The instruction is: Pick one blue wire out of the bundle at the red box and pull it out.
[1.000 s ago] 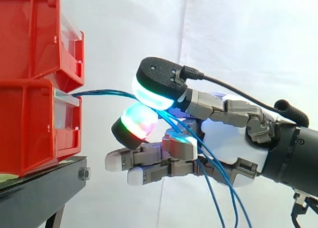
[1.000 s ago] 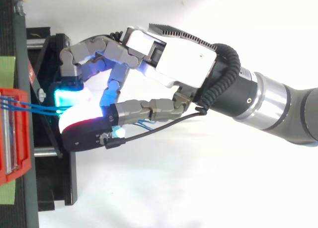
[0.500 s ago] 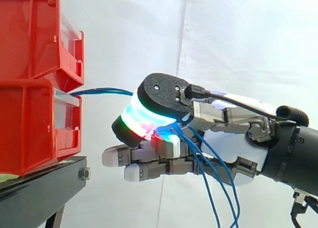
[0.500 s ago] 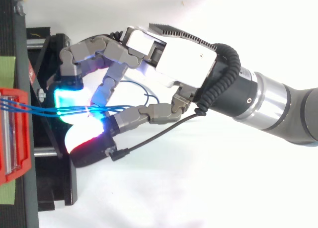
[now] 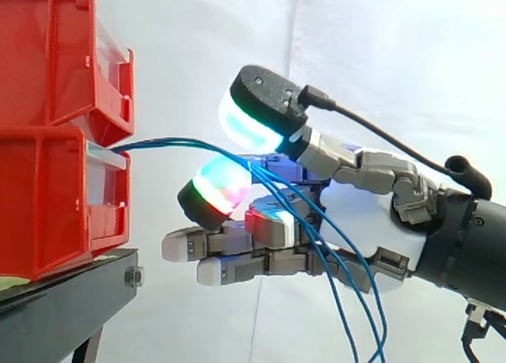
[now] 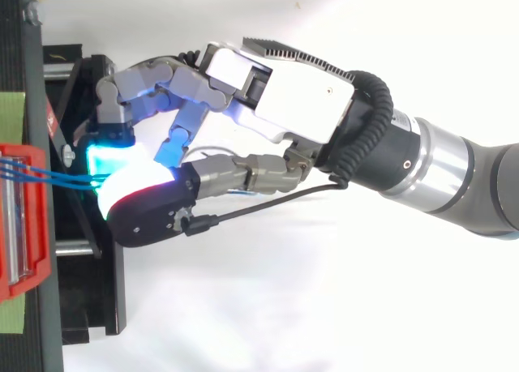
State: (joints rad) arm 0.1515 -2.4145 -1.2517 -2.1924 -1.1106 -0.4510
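Blue wires (image 5: 170, 144) leave the lower red box (image 5: 47, 197) front, run to its right thru the gap btw the hand's (image 5: 364, 221) glowing pads (image 5: 245, 126), which stand apart w/o pinching, hand wide.

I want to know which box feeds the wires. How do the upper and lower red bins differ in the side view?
The blue wires come out of the front of the lower red bin; none come from the upper red bin. The lower red bin rests on the black stand, while the upper red bin sits stacked on the lower one. Both are red, with a pale clear panel at the front.
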